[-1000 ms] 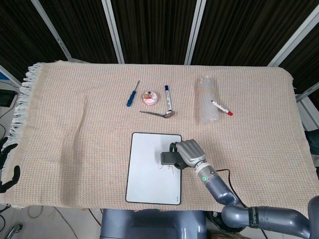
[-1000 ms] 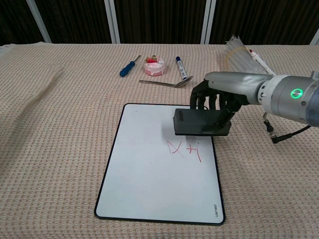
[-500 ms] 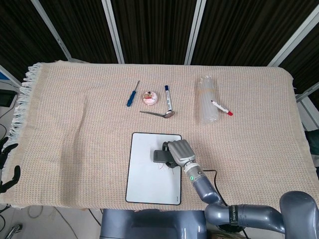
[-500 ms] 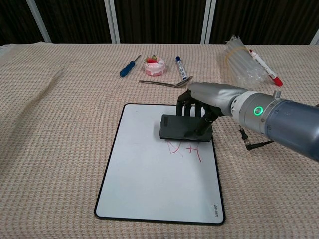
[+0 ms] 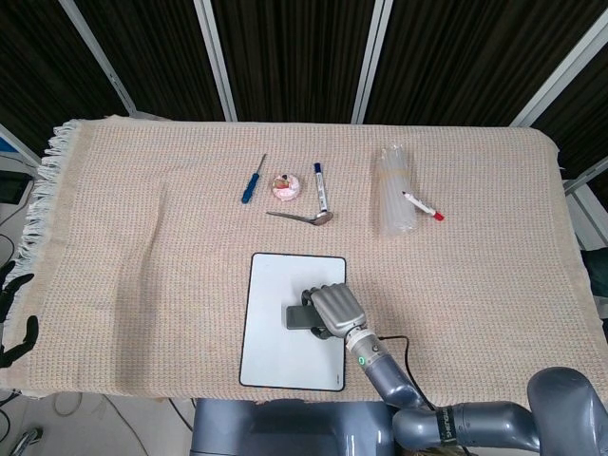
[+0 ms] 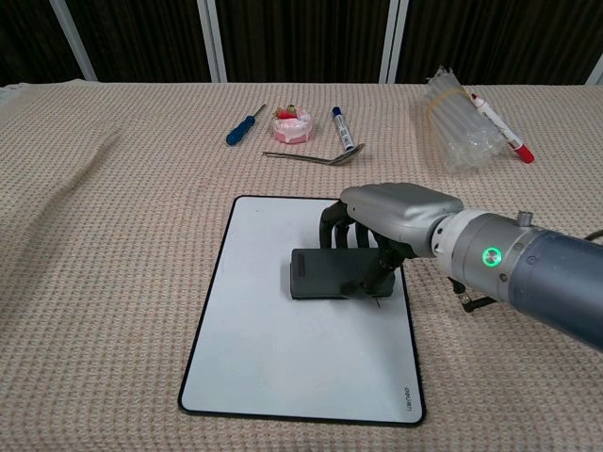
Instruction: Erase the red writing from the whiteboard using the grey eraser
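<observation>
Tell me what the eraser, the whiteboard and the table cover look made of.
Grey eraser: looks like matte dark plastic, no shine. Whiteboard: smooth, white surface, probably coated, in a thin black frame, likely plastic. Table cover: beige woven fabric, waffle-like texture, fringe at one edge.

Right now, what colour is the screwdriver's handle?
Blue. The screwdriver lies left of the pink item, clearest in the chest view.

Head view: you look steeply down from high above the near edge, taking in the whole cloth-covered table [image 5: 142, 237]. Chest view: you look lower, closer, slanting across it toward dark panels. Shared by both: whiteboard [image 5: 275, 351] [image 6: 273, 367], screwdriver [image 5: 252, 179] [image 6: 243, 124], spoon [image 5: 299, 218] [image 6: 316, 157]
</observation>
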`<action>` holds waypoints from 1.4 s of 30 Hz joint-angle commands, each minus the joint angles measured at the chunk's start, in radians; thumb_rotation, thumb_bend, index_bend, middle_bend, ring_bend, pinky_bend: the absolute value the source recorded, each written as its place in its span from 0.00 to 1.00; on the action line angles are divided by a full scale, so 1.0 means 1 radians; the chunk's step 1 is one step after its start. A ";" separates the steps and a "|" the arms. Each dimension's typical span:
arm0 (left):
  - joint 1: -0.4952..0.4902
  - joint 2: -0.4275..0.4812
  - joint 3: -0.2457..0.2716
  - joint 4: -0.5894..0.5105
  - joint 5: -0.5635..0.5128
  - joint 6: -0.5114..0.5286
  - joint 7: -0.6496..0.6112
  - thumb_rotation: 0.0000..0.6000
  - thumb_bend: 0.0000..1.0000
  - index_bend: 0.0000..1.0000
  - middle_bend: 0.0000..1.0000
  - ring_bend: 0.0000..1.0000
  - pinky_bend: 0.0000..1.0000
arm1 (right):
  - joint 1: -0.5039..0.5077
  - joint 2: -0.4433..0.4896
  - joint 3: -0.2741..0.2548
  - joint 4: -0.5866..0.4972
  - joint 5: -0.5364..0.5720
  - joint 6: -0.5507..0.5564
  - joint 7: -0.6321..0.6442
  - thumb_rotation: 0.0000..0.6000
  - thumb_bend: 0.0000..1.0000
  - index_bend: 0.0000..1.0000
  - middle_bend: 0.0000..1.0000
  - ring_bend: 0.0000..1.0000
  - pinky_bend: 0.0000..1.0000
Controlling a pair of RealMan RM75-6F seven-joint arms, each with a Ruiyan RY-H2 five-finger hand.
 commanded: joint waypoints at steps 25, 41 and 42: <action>0.000 -0.001 -0.001 0.001 -0.002 0.002 0.002 1.00 0.49 0.17 0.01 0.00 0.04 | -0.042 -0.009 0.000 0.079 -0.006 0.007 0.054 1.00 0.41 0.50 0.50 0.50 0.52; 0.001 0.001 -0.003 0.002 -0.002 0.004 -0.001 1.00 0.49 0.17 0.01 0.00 0.04 | -0.021 -0.087 0.092 0.185 0.074 0.041 0.037 1.00 0.42 0.52 0.51 0.50 0.52; 0.001 0.001 -0.002 0.002 -0.001 0.004 -0.001 1.00 0.49 0.17 0.01 0.00 0.04 | -0.021 -0.088 0.090 0.180 0.073 0.041 0.035 1.00 0.42 0.52 0.51 0.50 0.52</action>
